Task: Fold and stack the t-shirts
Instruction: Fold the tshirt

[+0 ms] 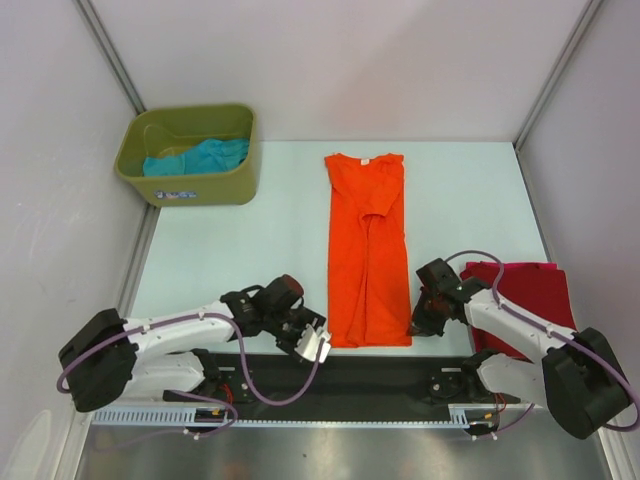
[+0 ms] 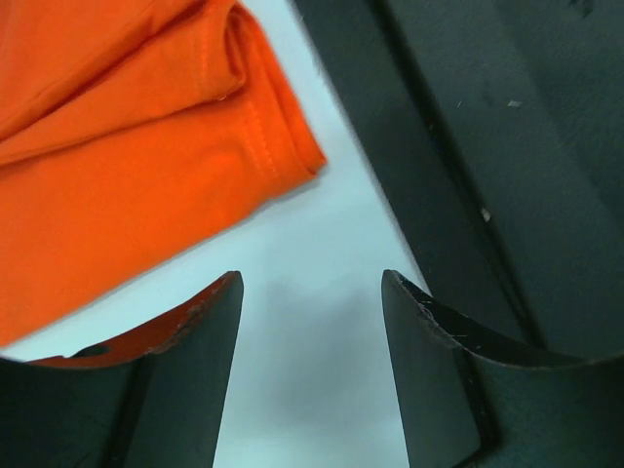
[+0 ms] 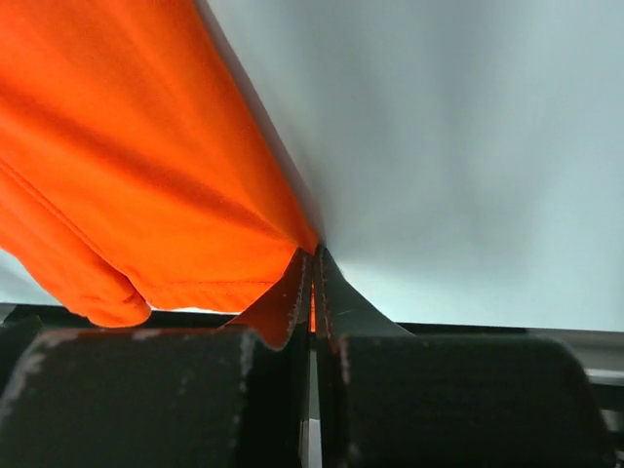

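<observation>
While the left claw (image 1: pixel 318 345) hovers spread beside the orange t-shirt (image 1: pixel 368 250), the low right claw (image 1: pixel 422 325) pinches its corner.

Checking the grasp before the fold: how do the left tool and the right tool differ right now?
The left tool stands open; the right tool is shut. The right tool pinches the orange t-shirt at its near right corner; the left tool holds nothing, the shirt's near left corner lying just ahead of it. Both sit low at the shirt's near hem.

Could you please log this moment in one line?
right claw: shut on orange t-shirt corner | left claw: open, near other corner | teal t-shirt: in bin
</observation>
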Tool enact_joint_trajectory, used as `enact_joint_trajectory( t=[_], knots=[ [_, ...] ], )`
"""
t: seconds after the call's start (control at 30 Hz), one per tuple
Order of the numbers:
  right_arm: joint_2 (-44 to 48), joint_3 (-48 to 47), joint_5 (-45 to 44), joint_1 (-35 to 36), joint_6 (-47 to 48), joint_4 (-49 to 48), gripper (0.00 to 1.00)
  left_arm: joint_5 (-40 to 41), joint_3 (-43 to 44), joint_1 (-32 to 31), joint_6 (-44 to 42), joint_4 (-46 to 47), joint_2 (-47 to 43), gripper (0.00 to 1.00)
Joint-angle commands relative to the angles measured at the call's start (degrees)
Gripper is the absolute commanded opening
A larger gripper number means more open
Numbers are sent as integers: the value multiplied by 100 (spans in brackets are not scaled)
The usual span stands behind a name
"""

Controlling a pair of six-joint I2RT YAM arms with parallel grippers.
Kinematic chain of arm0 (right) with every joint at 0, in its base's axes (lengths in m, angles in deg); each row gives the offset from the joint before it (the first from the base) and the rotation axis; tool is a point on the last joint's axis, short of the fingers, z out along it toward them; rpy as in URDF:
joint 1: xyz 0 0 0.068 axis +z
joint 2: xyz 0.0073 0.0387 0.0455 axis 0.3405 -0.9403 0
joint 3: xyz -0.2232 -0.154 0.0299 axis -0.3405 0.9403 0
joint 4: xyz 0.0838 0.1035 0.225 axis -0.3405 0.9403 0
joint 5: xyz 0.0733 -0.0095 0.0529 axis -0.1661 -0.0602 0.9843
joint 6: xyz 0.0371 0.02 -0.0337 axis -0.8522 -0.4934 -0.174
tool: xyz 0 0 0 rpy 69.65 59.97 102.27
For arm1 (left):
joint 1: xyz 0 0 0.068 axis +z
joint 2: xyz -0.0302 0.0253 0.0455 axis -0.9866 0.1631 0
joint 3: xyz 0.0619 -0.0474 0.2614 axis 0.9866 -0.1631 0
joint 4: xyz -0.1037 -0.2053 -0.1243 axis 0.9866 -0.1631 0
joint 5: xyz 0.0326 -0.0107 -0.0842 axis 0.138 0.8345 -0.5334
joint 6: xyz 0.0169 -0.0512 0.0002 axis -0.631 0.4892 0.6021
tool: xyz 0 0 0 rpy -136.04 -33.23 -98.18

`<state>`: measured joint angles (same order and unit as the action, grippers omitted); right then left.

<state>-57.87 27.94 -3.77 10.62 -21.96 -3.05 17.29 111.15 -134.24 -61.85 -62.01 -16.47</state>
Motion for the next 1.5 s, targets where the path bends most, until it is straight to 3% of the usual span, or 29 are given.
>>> enact_joint_trajectory(
  t=[0.0,0.03,0.07,0.17,0.2,0.3,0.43,0.5,0.7,1.23,1.33,1.37,1.47],
  knots=[
    [93,52,-229,-143,377,403,2,-167,209,-297,-119,576,221,64],
    [40,-9,-220,-161,413,490,21,-211,253,-393,-40,612,292,64],
    [-13,-88,-289,-187,500,621,32,-237,323,-438,-14,638,362,64],
    [21,-711,-518,-117,615,1245,48,-255,246,-579,-48,875,521,64],
    [222,-886,-579,-4,659,1316,58,-290,184,-614,-83,1050,521,64],
    [374,-1564,-765,585,572,1239,67,-439,43,-780,-268,1218,547,63],
    [-300,-1731,-483,1253,492,203,70,-510,-80,-886,-391,1420,653,53],
    [-784,-1907,-580,1675,492,139,71,-493,-133,-921,-426,1482,714,45],
    [-1946,-2793,-1080,2379,703,269,73,-519,-309,-922,-427,1570,732,38],
    [-3098,-3261,-1538,2810,773,683,75,-369,-405,-930,-251,2045,776,26],
    [-3159,-3305,-1661,2810,756,893,75,-378,-397,-930,-224,2045,776,15],
    [-3151,-3323,-1757,2810,764,956,74,-387,-397,-930,-216,2045,768,0],
    [-3011,-3279,-1907,2810,695,1097,74,-413,-414,-930,-242,2045,750,0]
  ],
)
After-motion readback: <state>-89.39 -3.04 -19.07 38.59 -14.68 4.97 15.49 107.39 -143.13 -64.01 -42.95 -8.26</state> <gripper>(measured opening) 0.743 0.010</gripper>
